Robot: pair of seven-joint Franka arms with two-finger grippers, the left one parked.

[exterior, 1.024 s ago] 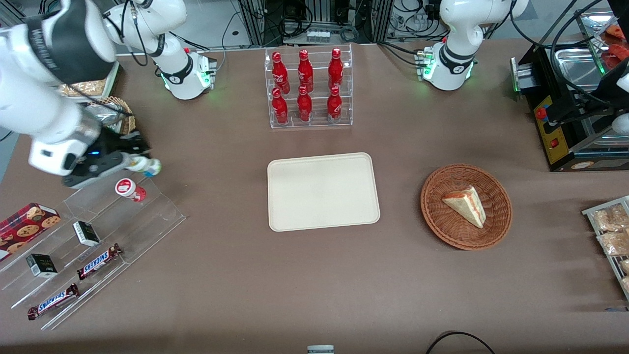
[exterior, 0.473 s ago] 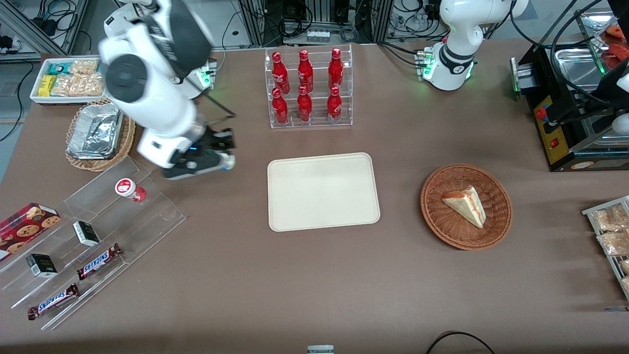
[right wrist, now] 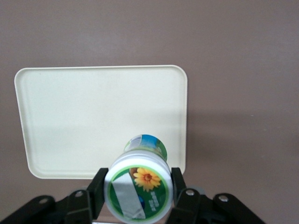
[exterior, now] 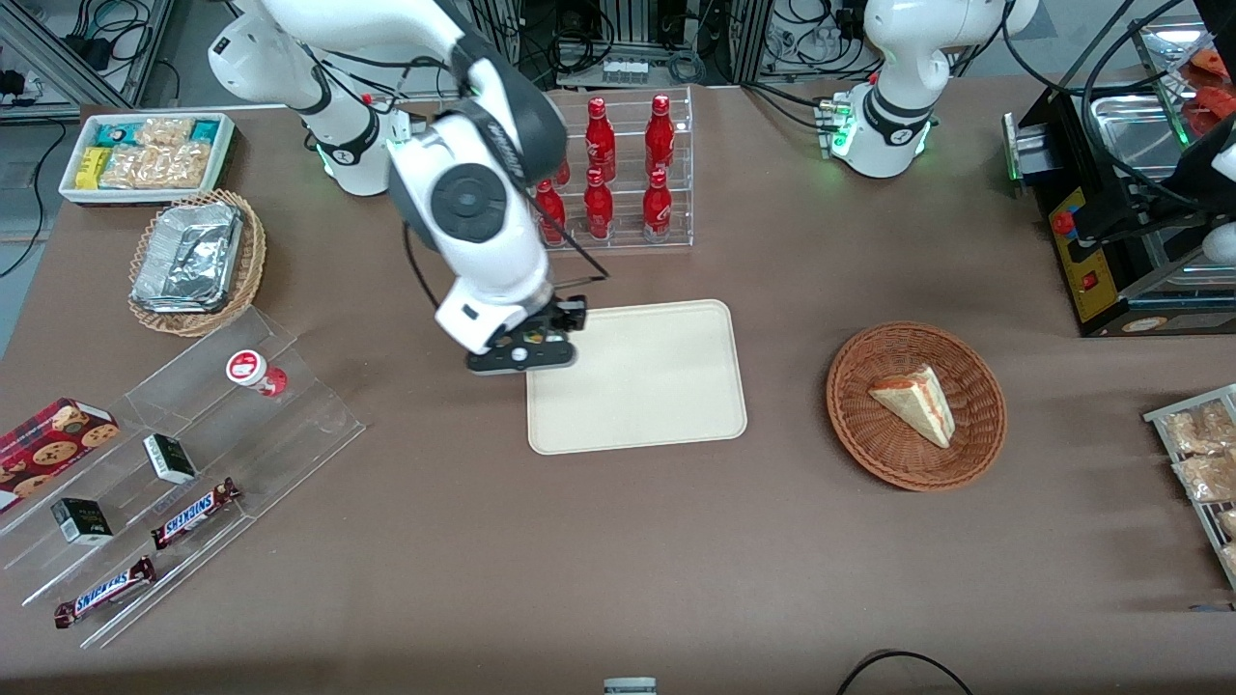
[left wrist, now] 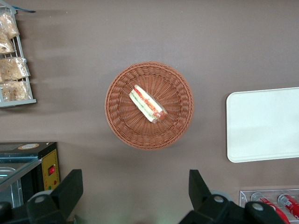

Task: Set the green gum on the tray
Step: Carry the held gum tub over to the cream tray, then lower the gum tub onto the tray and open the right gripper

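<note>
A brown table (exterior: 435, 541) carries everything here. Near its middle lies the tray (exterior: 657, 386), a flat cream rectangle with a low rim, bare and ready to receive the bottle. The working arm reaches out over the table so that its gripper (exterior: 521, 355) hangs above the tray's edge toward the working arm's end of the table, close to the corner farther from the front camera.

In the right wrist view, the gripper (right wrist: 138, 189) is clamped on the green gum (right wrist: 138, 184), one dark finger (right wrist: 96, 189) pressed on each side of the bottle just under its green-rimmed lid. The bottle hangs lid toward the wrist camera, base toward the tray (right wrist: 70, 116), off the surface. The grip seems kept firm because the bottle is in transit: it looks positioned only over the rim, so it likely needs carrying further inward, then lowering, before letting go.
</note>
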